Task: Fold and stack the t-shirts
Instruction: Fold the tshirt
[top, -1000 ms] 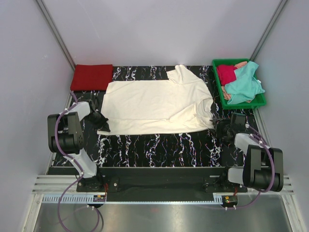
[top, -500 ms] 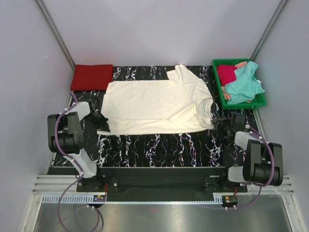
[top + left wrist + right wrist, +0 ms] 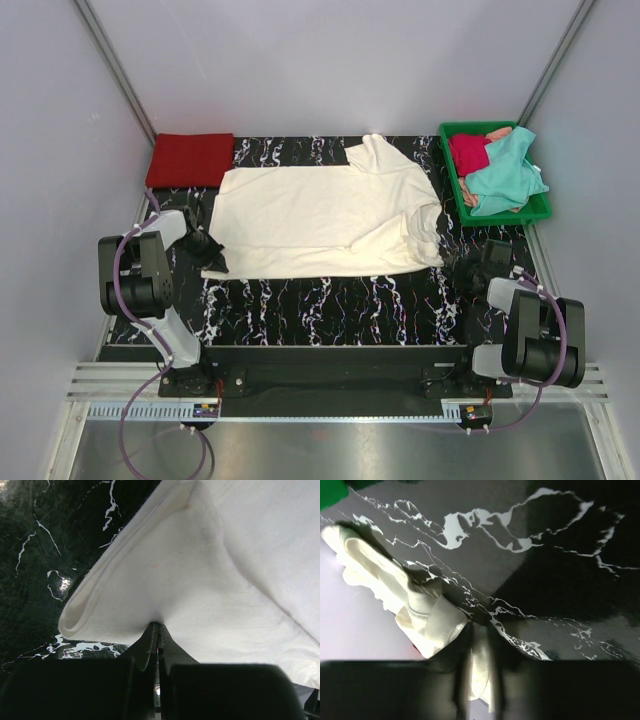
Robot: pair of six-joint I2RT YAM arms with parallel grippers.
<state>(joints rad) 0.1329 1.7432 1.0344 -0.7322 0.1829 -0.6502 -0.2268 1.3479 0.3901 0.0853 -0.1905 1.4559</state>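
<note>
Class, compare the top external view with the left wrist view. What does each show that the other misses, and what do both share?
Only the top external view: the folded red shirt at the far left corner, the green tray holding the teal shirt and crimson shirt, and the right gripper. Only the left wrist view: close up, the left gripper pinched shut on a layered cloth edge. Both: the cream-white shirt on the black marbled table.

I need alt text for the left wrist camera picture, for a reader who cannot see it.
The left pincer is shut on the doubled edge of a cream-white t-shirt, which fills most of the picture. Beside the cloth shows a black table with white veins.
</note>
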